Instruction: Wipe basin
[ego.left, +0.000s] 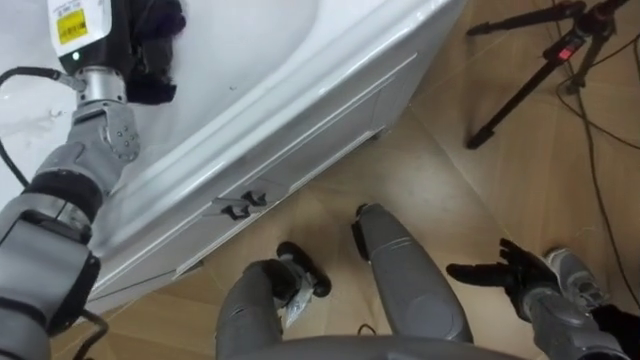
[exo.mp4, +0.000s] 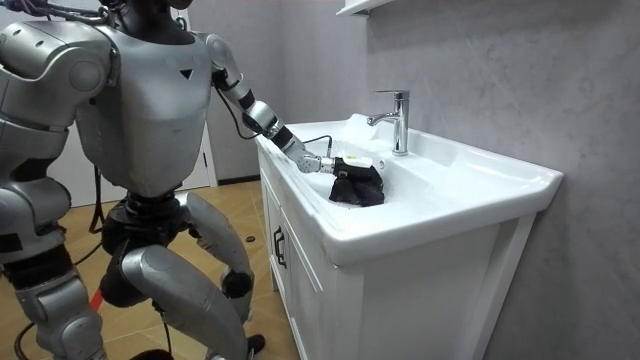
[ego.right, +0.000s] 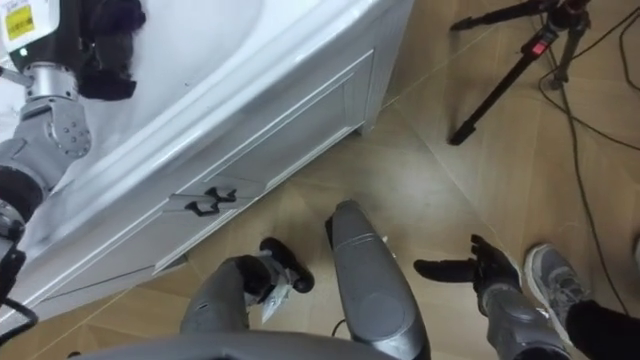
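Note:
A white basin (exo.mp4: 450, 185) sits on a white cabinet (ego.left: 300, 130), and I stand in front of it. A black cloth (exo.mp4: 358, 185) (ego.left: 155, 50) (ego.right: 105, 40) lies bunched inside the bowl, below the chrome tap (exo.mp4: 395, 120). My left hand (ego.left: 105, 40) (exo.mp4: 322, 162) (ego.right: 45, 35) reaches over the rim into the bowl, its fingers curled into the cloth. My right hand (ego.left: 505, 272) (ego.right: 478, 268) hangs low at my side over the wooden floor, fingers straight and holding nothing.
Black door handles (ego.left: 240, 203) sit on the cabinet front. A black tripod (ego.left: 530, 70) with cables stands on the floor at the right. A person's grey shoe (ego.right: 550, 280) is close to my right hand. A shelf (exo.mp4: 365, 8) hangs above the tap.

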